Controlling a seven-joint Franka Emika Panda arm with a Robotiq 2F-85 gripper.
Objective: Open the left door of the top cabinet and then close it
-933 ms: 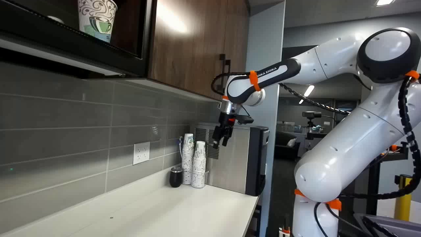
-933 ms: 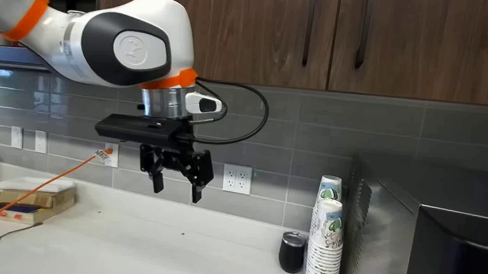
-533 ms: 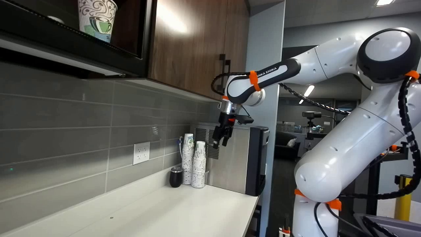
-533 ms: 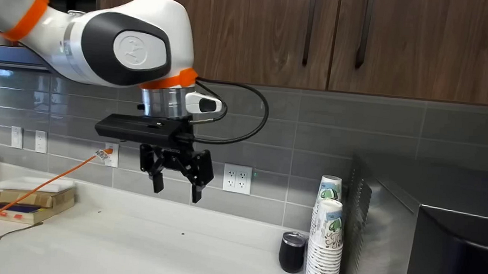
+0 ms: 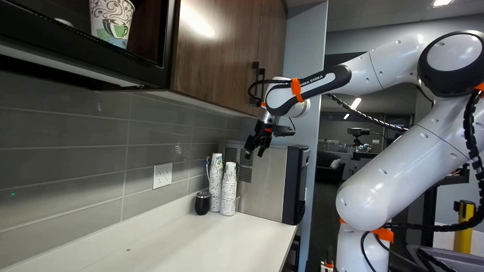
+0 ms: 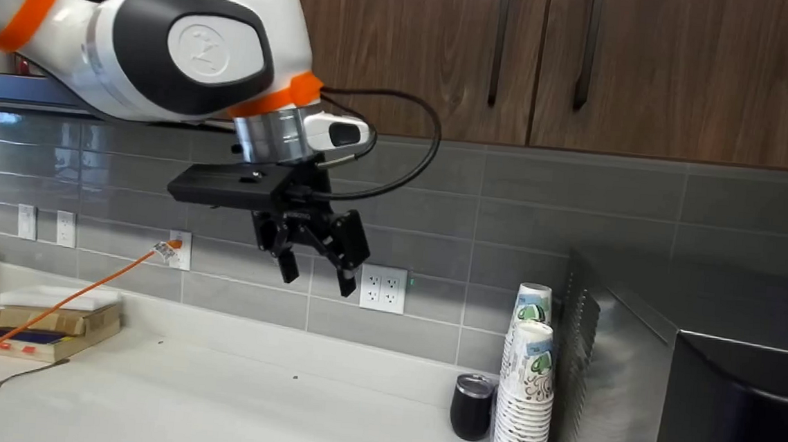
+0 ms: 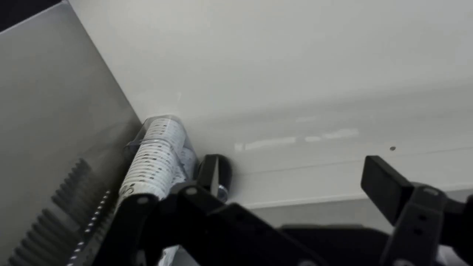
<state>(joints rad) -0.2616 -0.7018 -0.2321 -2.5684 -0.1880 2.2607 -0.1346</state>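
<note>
The gripper point(image 6: 317, 278) hangs wide and empty, aimed mostly downward. The closed left door point(image 6: 412, 63) is above it; in an exterior view its upright handle point(image 6: 498, 44) lies up and right, so reaching likely means climbing.

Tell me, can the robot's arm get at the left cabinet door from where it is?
Probably yes, after some moving. The fingers are open and angled downward, lower than the left door, so they would likely need to rise and tilt. No object seems to block the way to its handle.
</note>
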